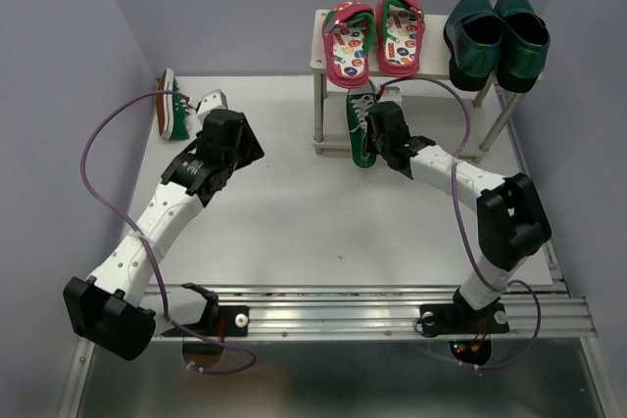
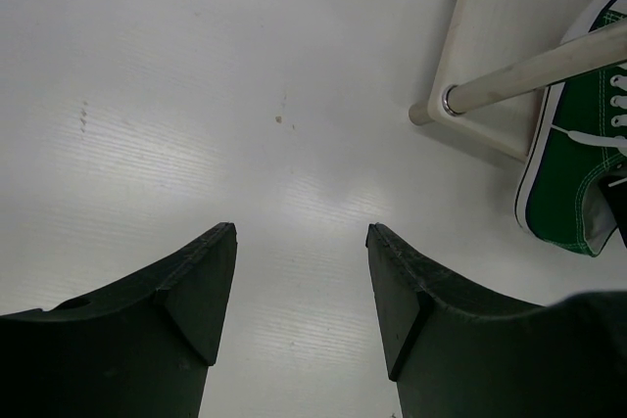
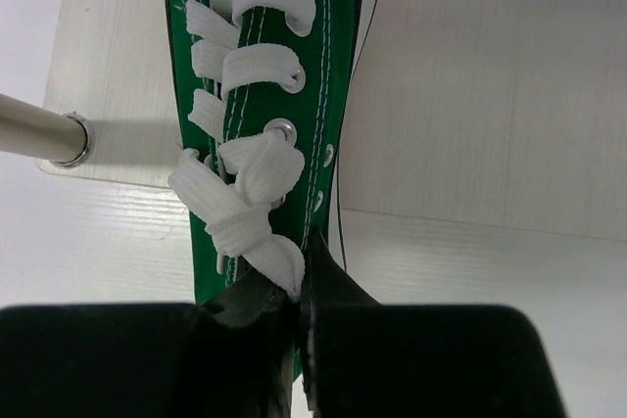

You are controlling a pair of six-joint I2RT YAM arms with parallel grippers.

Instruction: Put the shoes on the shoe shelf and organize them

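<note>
Already the red green-strapped flip-flops (image 1: 374, 38) and shiny teal loafers (image 1: 498, 36) sit atop the pale wooden two-tier shoe shelf (image 1: 434, 68). One green white-laced sneaker (image 3: 265, 95), pinched by the right gripper (image 3: 299, 286), is at the lower tier; the second green sneaker (image 1: 174, 103) lies on the white table (image 1: 284, 212) near the spread, empty left gripper (image 2: 302, 242).

A smooth white desk (image 1: 294, 222) fills the middle of the top view, bounded by pale lilac walls (image 1: 59, 66) at left, right and top. A ribbed aluminium rail (image 1: 343, 312) runs across the lower frame. A tiny brownish speck (image 2: 279, 120) marks the desk, upper centre of the left wrist view.
</note>
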